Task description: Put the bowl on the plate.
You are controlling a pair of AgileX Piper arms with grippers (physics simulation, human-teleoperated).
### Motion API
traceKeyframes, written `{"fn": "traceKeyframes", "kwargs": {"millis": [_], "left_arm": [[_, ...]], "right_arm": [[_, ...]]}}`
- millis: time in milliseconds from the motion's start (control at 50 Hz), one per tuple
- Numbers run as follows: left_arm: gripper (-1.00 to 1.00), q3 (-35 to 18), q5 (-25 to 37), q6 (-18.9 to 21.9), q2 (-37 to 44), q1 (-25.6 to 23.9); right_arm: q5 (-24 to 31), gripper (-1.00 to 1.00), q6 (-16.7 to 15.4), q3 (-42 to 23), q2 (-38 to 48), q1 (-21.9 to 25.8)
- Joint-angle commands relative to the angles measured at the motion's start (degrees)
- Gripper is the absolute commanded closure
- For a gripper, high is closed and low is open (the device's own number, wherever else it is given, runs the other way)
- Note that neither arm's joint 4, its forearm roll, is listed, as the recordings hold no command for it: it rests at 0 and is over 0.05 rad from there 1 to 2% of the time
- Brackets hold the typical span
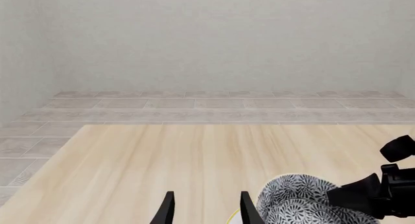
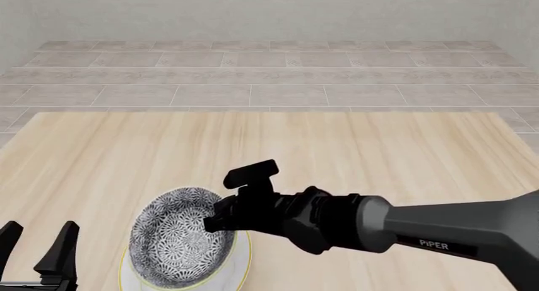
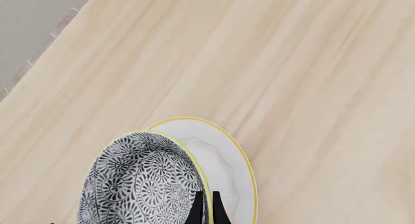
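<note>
Left gripper (image 2: 40, 247): at the table's near-left edge, roughly 8 o'clock from the bowl in the front view; fingers spread apart, nothing between them. Idle, just beside the plate's left side but touching neither item.

Plate (image 2: 242, 256): white, yellow-rimmed, flat on the table (image 2: 404, 152), near edge, left of centre. Only its rim and a white crescent show around the bowl, widest toward 3 to 5 o'clock.

Bowl (image 2: 181, 237): patterned, directly above the plate, tilted, its opening tipped toward the camera. It looks to sit toward the plate's left half, not centred. Whether its base already touches the plate cannot be told.

Right gripper (image 2: 221, 216): reaches in from 3 o'clock and meets the bowl's right-hand rim. In the right wrist view the two fingers (image 3: 196, 209) are pinched close together across the bowl wall, one inside and one outside, clamped on the rim.

Governing relation: the bowl hangs at 9 o'clock from the right gripper, plate straight beneath. Judgement: the coming move is a short descent, levelling and release; the right arm alone is placed to do it.
</note>
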Motion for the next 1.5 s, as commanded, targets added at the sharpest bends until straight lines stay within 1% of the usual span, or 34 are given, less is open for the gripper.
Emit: {"fn": "traceKeyframes", "kwargs": {"millis": [20, 560, 1500], "left_arm": [[-1.00, 0.0, 0.0, 0.0, 0.0, 0.0], [-1.00, 0.0, 0.0, 0.0, 0.0, 0.0], [-1.00, 0.0, 0.0, 0.0, 0.0, 0.0]], "right_arm": [[-0.4, 1.00, 0.5, -0.3, 0.1, 0.3], [-1.4, 1.00, 1.1, -0.6, 2.5, 0.5], [-3.2, 1.00, 2.1, 0.3, 3.8, 0.8]]}}
